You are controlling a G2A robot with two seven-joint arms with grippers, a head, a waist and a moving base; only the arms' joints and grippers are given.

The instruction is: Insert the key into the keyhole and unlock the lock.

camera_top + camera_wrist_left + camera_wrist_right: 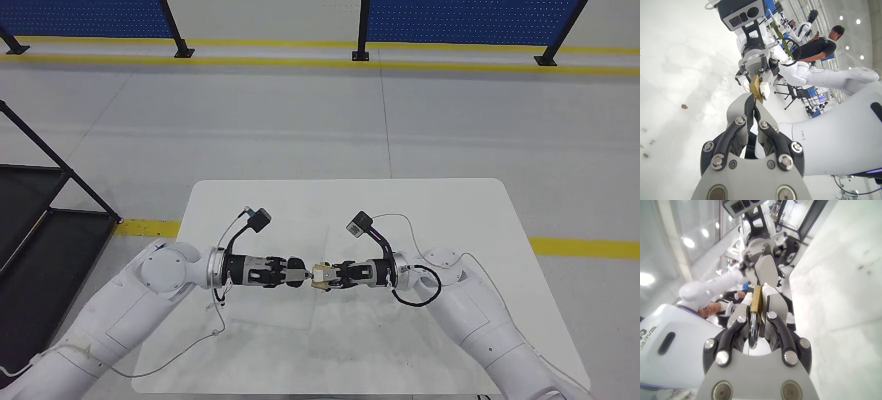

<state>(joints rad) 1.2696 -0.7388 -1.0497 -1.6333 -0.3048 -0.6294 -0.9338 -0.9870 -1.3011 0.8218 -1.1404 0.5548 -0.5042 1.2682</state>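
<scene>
Two pincers meet; right pincer (pixel 757 293) pinches the lock (pixel 756 303); left pincer (pixel 753 100) pressed together, key hidden.

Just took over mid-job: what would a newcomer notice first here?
Two grippers meet tip to tip over the middle of the white table. The right gripper clamps a brass padlock, shackle toward its wrist; the left gripper is pinched shut against the padlock's far end, presumably on the key, hidden between its pads.
</scene>
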